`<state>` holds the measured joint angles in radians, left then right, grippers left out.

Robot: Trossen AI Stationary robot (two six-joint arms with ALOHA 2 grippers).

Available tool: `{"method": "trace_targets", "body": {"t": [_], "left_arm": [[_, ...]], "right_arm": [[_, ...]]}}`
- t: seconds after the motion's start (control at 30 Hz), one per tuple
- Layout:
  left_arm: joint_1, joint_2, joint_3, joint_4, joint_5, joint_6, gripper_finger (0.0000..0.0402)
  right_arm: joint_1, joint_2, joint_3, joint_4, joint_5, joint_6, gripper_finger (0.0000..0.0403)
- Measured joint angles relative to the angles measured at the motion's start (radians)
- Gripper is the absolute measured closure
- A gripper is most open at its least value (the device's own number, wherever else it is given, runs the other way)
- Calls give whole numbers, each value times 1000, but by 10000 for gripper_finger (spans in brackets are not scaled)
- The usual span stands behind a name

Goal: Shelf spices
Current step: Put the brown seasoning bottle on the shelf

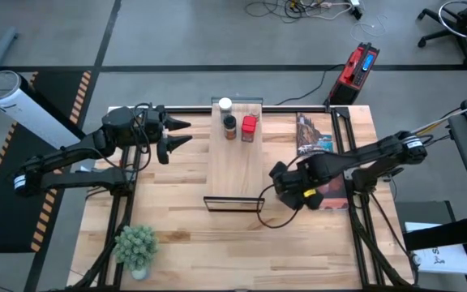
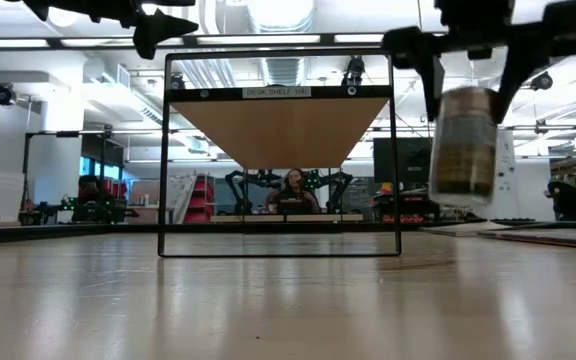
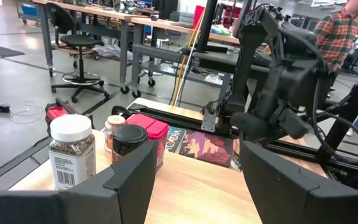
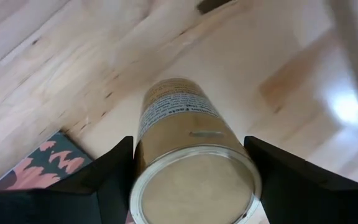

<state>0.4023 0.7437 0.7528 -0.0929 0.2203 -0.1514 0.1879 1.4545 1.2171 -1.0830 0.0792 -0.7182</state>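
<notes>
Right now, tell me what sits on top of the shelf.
On the shelf, at its far end: white-capped jar, black-lidded jar, small beige-lidded jar, red tin. The rest looks bare.

Four cameras cover one wooden table (image 1: 177, 203). The high view looks straight down from well above, taking in the whole table and the floor around it. The low view sits at tabletop level, facing across into the workshop, with the shelf (image 2: 280, 125) seen from beneath. The left wrist view looks forward over the shelf toward the right arm (image 3: 278, 68). The right wrist view points down, very close to the tan-topped jar (image 4: 194, 158), which the low view also shows.
</notes>
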Motion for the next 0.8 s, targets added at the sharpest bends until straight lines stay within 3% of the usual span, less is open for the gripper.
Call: {"method": "trace_targets", "body": {"t": [0.53, 0.8], "left_arm": [[0, 0, 0, -1, 7, -1, 182], [0, 3, 0, 14, 7, -1, 182]], "right_arm": [[-64, -20, 308, -190, 53, 41, 148], [-90, -15, 419, -124, 54, 42, 147]]}}
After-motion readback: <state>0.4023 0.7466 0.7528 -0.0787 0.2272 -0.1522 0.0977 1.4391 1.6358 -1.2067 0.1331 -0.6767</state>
